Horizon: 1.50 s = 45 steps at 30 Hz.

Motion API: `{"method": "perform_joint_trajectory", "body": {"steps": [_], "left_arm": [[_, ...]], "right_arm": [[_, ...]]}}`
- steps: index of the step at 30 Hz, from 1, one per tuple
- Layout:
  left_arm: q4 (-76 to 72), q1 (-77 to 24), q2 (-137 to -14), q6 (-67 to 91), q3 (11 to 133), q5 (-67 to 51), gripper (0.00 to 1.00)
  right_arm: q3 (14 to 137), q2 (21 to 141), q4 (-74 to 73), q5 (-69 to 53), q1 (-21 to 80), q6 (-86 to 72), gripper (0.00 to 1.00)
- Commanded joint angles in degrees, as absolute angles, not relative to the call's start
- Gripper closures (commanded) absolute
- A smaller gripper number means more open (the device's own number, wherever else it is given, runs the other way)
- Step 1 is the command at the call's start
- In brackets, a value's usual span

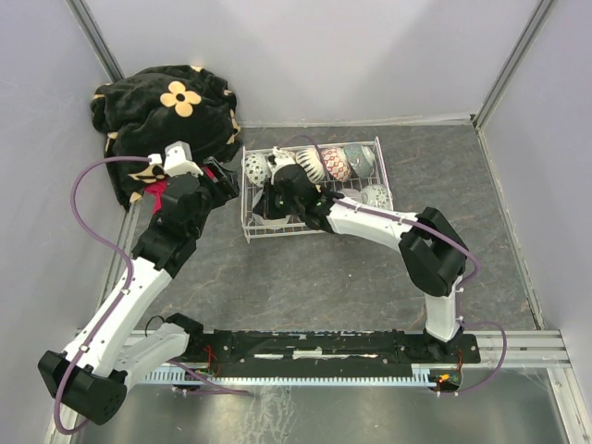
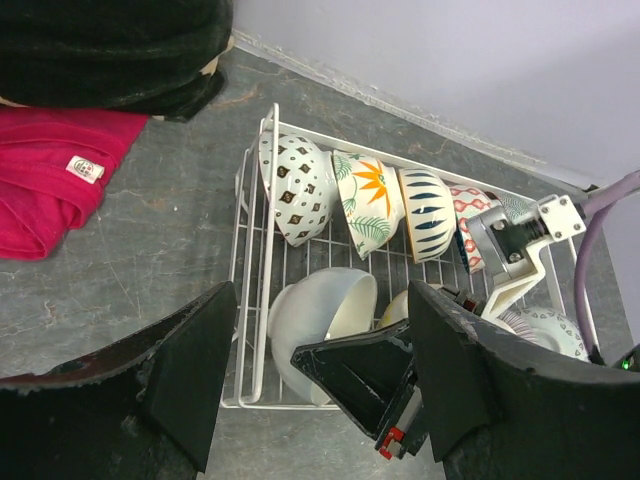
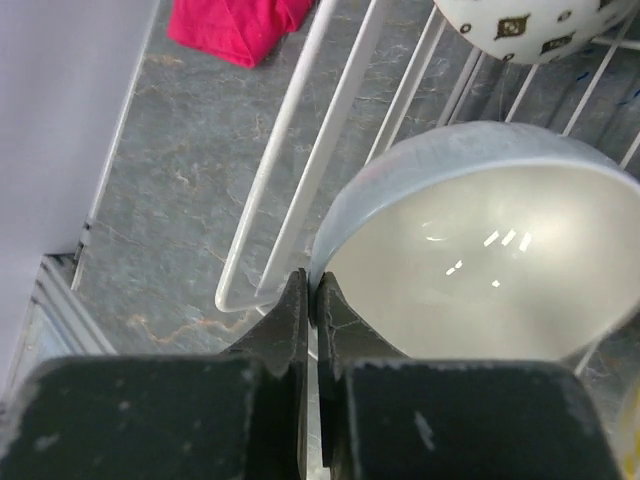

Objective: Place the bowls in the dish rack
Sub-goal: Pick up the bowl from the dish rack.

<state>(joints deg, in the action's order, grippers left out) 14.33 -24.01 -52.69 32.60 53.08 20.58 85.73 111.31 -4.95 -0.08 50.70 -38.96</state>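
Behind and to the left of the left gripper [image 1: 222, 180] lies a dark plush blanket with yellow flower shapes [image 1: 166, 102]. A crumpled red cloth [image 2: 60, 180] lies on the grey stone-look tabletop [image 1: 324, 287], just left of this gripper's fingers. The left gripper hangs with its jaws spread wide and nothing between them. It is level with the left rim of the white wire dish rack [image 2: 265, 260], which sits ahead of and below its fingertips.

Inside the rack, at its near left corner, a plain white glazed ceramic bowl [image 3: 480, 250] rests tilted on the grid floor. The right gripper [image 3: 310, 295] reaches into that corner. Its jaws are almost closed, their tips touching the bowl's left rim, and the wrist view shows it held between them.

Beyond the right gripper's tips, along the far side, five bowls stand on edge side by side. From the left they are a white diamond-dotted bowl [image 2: 295, 185], an orange-flower bowl [image 2: 368, 205], a blue-leaf bowl [image 2: 428, 215], a red-patterned bowl [image 2: 468, 215] and a grey-green bowl.
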Motion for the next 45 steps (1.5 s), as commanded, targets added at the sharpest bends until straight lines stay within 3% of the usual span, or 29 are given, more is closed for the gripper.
{"method": "perform_joint_trajectory", "body": {"steps": [1,10,30,45], "left_arm": [[12.4,-23.6,-52.6,34.3,53.1,20.0,0.24],[12.0,-23.5,-53.2,34.2,52.5,19.9,0.24],[10.8,-23.4,-55.7,33.9,51.3,19.4,0.25],[10.9,-23.4,-57.0,33.6,51.9,20.0,0.25]], "right_arm": [[77.6,107.2,13.3,-3.8,49.6,-44.0,0.98],[67.3,105.6,34.3,-4.7,49.6,-47.8,0.98],[54.3,114.9,75.4,-7.0,48.0,-63.3,0.98],[52.2,115.4,82.7,-9.7,47.2,-66.1,0.98]]}}
